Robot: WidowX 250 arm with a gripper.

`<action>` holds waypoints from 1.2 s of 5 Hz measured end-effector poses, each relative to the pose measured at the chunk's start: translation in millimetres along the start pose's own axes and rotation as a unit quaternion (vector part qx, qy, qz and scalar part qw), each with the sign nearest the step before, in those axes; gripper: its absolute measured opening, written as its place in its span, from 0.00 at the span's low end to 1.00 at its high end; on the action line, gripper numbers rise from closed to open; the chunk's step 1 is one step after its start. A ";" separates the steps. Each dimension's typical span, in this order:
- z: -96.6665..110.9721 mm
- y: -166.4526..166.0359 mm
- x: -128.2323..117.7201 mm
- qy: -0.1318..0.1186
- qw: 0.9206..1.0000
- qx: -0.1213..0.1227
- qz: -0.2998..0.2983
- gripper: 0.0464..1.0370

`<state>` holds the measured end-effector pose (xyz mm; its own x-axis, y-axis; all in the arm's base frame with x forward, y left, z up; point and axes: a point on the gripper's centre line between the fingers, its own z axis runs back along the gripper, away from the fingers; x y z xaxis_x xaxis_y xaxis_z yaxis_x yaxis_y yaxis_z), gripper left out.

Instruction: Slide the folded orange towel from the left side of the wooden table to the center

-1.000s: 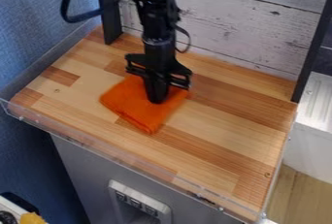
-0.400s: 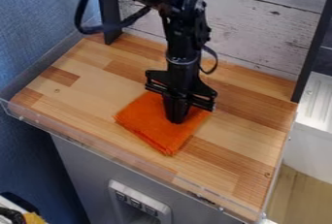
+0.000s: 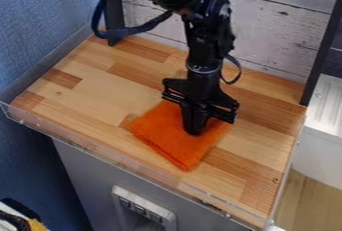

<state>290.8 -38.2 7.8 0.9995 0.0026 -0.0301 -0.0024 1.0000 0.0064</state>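
Gripper: The gripper point(image 3: 194, 132) is pointing down, its fingers standing together and their tips touching the cloth point(image 3: 163, 132); whether they are pinching any fabric, I cannot tell.
Cloth: The orange cloth is lying flat and folded around the middle of the wooden desk point(image 3: 83, 95), one corner pointing to the front edge.
Arm: The black arm point(image 3: 208, 42) is coming from the top edge.
Back: White boards point(image 3: 277, 32) are standing behind the desk.
Front: A clear rim point(image 3: 150, 171) is running along it.

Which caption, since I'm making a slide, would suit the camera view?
Black gripper on an orange cloth atop a wooden counter.
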 end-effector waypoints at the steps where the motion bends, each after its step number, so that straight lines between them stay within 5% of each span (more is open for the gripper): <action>1: 1.8 -8.4 -1.4 -0.001 1.000 0.000 -0.002 0.01; 2: 3.1 -14.6 -5.1 -0.002 1.000 0.001 -0.003 0.04; 3: 13.9 -19.3 -8.6 -0.003 1.000 0.001 -0.001 0.19; 5: 43.5 -23.6 -15.7 -0.012 1.000 -0.001 -0.004 0.76; 6: 53.9 -25.8 -12.6 -0.010 1.000 -0.003 -0.003 0.96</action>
